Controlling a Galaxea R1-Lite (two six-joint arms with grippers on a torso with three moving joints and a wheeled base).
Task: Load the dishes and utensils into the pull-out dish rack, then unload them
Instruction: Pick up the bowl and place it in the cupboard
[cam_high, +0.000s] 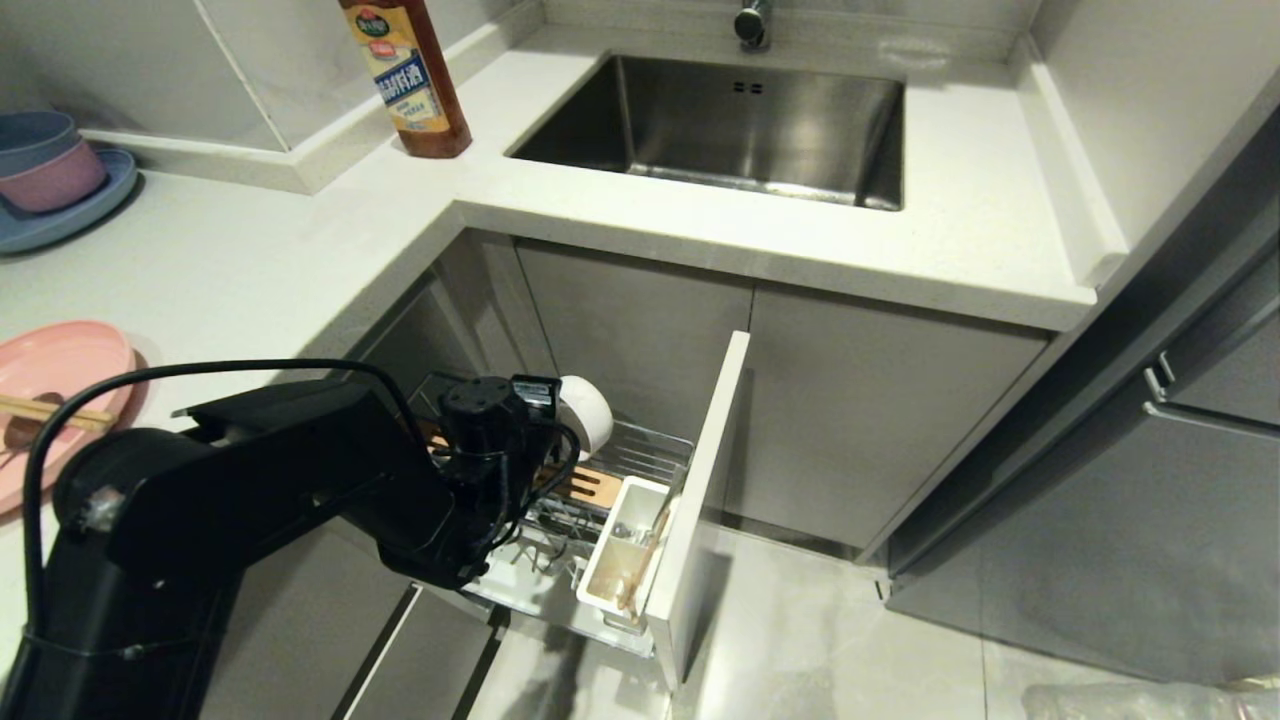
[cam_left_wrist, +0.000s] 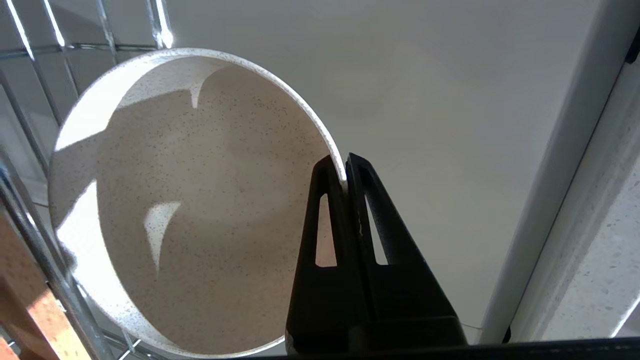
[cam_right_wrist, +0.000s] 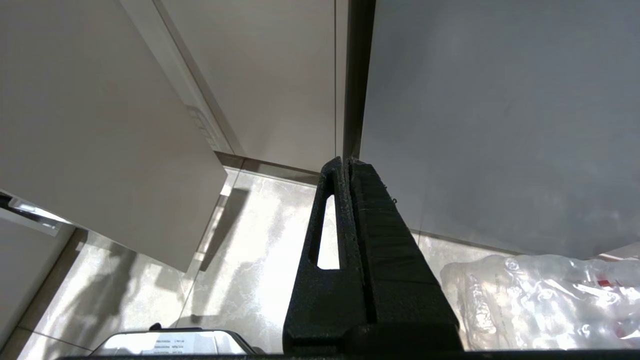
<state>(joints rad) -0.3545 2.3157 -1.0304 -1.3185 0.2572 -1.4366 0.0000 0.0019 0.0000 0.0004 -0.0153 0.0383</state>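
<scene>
The left gripper (cam_left_wrist: 345, 165) is clenched on the rim of the cream-white bowl (cam_left_wrist: 195, 200), 1 finger inside the rim and 1 outside. The bowl stands on edge above the rear of the pull-out dish rack (cam_high: 640, 450), beside its wooden block (cam_high: 590, 487), its opening facing the wrist. The right gripper (cam_right_wrist: 346, 162) hangs closed and empty over the floor.

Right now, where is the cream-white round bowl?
The cream-white round bowl sits tilted on edge at the back of the chrome wire pull-out dish rack below the counter, its rim pinched by the left gripper.
</scene>
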